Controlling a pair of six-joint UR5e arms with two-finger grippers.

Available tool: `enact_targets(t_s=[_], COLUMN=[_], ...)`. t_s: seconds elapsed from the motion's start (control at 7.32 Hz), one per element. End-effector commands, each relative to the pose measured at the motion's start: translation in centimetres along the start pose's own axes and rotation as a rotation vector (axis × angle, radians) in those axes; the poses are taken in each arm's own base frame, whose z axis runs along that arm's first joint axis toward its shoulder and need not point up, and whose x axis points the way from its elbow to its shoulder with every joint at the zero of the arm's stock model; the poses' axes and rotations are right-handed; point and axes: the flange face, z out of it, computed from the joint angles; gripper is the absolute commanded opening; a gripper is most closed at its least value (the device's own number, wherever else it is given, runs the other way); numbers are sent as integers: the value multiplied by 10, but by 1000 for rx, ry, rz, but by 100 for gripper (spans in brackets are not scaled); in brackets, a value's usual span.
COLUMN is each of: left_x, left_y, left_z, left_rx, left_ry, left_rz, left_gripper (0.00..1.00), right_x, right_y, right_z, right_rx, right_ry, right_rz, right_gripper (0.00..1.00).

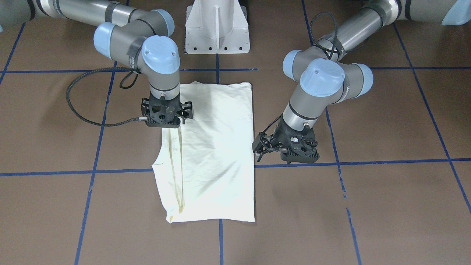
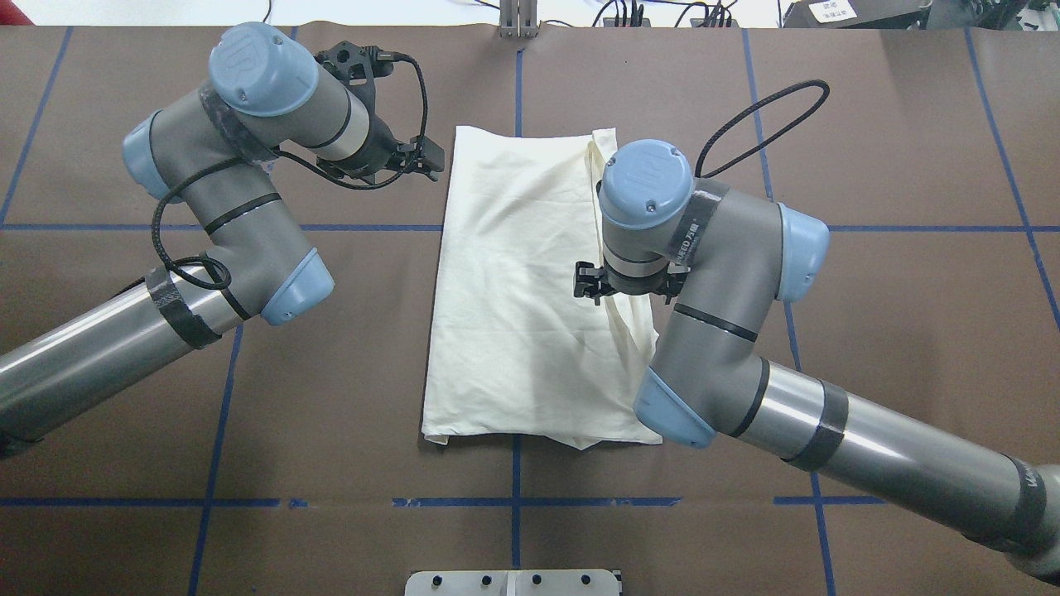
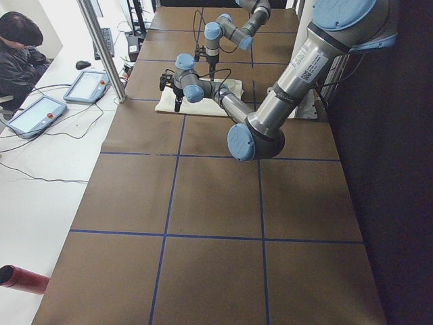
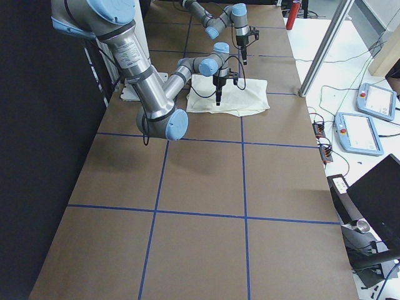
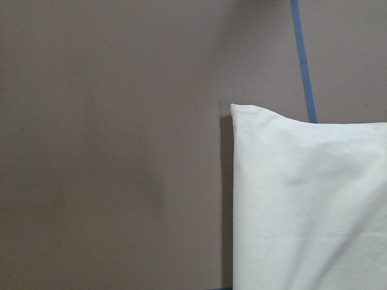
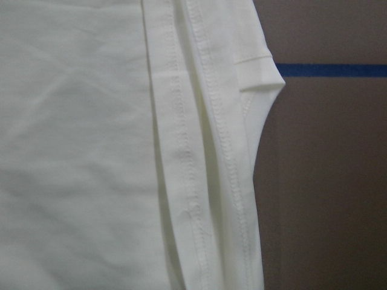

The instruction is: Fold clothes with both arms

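Observation:
The clothes (image 1: pixel 217 147) (image 2: pixel 522 290) are one cream shirt folded into a long rectangle, plain side up, with no print showing. My right gripper (image 1: pixel 167 118) (image 2: pixel 621 285) points straight down over the shirt's long hemmed edge, jaws spread and open with nothing in them. The right wrist view shows flat cloth, stacked hems (image 6: pixel 199 157) and table. My left gripper (image 1: pixel 259 149) (image 2: pixel 424 157) hangs open just off the opposite long edge, beside the cloth and apart from it. A far corner of the shirt (image 5: pixel 242 115) fills the lower right of the left wrist view.
The white pedestal base (image 1: pixel 217 29) stands at the robot's edge of the brown table, which is marked with blue tape lines (image 1: pixel 368 162). A seated person (image 3: pixel 20 54) and control tablets (image 3: pixel 40 112) (image 4: pixel 359 131) are beyond the far side. A metal post (image 3: pixel 101 47) stands there too.

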Motion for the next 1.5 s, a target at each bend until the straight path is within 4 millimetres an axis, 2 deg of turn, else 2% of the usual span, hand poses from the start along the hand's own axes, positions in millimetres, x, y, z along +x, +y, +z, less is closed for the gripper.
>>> enact_targets(t_s=[0.0, 0.41, 0.82, 0.96, 1.23, 1.37], left_x=[0, 0, 2, 2, 1, 1], left_y=[0, 0, 0, 0, 0, 0], left_z=[0, 0, -1, -1, -1, -1], left_rx=[-2, 0, 1, 1, 1, -1], left_ry=[2, 3, 5, 5, 4, 5], left_rz=[6, 6, 7, 6, 7, 5], left_gripper=[100, 100, 100, 100, 100, 100], right_x=[-5, 4, 20, 30, 83, 100], right_y=[-18, -21, -37, -46, -62, -75], right_z=[16, 42, 40, 38, 55, 52], right_rx=[-13, -47, -61, -63, -83, -75], right_ry=[37, 80, 79, 77, 113, 118], right_rz=[-19, -28, -12, -6, -28, -55], right_gripper=[100, 100, 100, 100, 100, 100])
